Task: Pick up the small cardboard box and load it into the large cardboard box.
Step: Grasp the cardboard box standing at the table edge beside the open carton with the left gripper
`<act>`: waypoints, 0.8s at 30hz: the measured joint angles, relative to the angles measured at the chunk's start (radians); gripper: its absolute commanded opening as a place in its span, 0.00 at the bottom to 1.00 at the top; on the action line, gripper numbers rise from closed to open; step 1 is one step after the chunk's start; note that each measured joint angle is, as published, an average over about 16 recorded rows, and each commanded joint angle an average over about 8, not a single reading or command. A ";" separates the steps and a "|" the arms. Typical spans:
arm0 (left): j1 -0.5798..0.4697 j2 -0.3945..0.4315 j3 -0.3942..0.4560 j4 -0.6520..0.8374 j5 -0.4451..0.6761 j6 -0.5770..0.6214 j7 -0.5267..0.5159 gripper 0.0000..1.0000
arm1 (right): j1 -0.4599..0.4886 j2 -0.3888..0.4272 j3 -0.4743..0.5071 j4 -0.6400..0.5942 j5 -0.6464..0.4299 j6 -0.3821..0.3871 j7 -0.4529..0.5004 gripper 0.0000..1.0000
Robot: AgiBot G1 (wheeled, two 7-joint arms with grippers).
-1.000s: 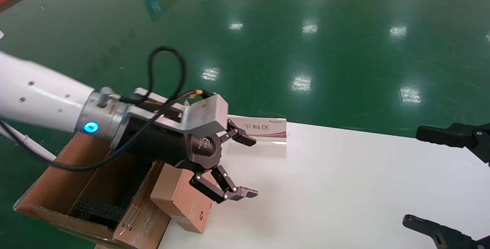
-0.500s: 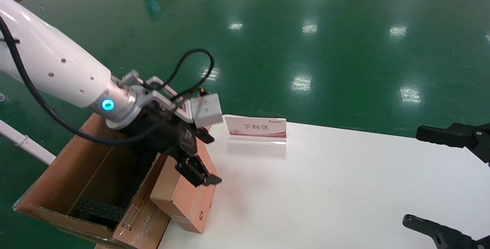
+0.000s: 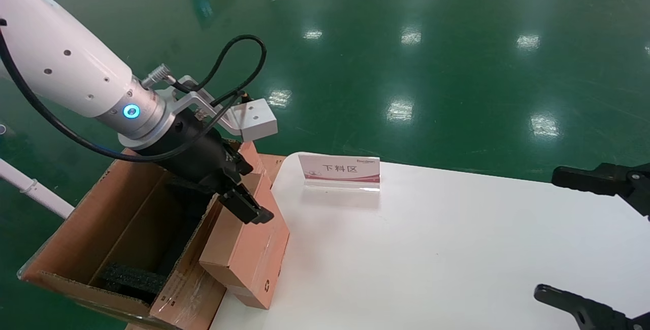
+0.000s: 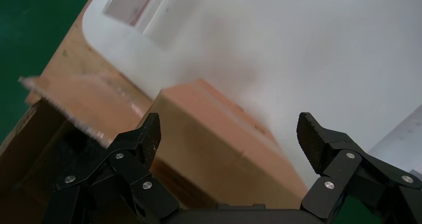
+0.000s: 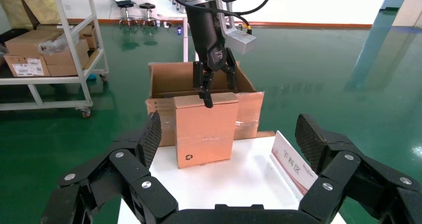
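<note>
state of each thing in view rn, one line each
small cardboard box: taped shut, upright on the table edge, against the large box's flap
large cardboard box: flaps open, black foam inside
left hand: open, astride the small box's top
right hand: open, off at the table's right

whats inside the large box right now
The large box holds black foam at its near end. The left gripper, open above the small box, and its arm cover the far end, so the rest cannot be seen.
</note>
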 measured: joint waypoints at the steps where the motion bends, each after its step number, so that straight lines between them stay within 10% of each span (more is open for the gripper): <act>1: -0.010 0.001 0.016 -0.001 0.000 -0.001 -0.010 1.00 | 0.000 0.000 0.000 0.000 0.000 0.000 0.000 1.00; 24: -0.147 0.015 0.300 -0.008 -0.051 -0.021 -0.124 1.00 | 0.000 0.001 -0.002 0.000 0.001 0.001 -0.001 1.00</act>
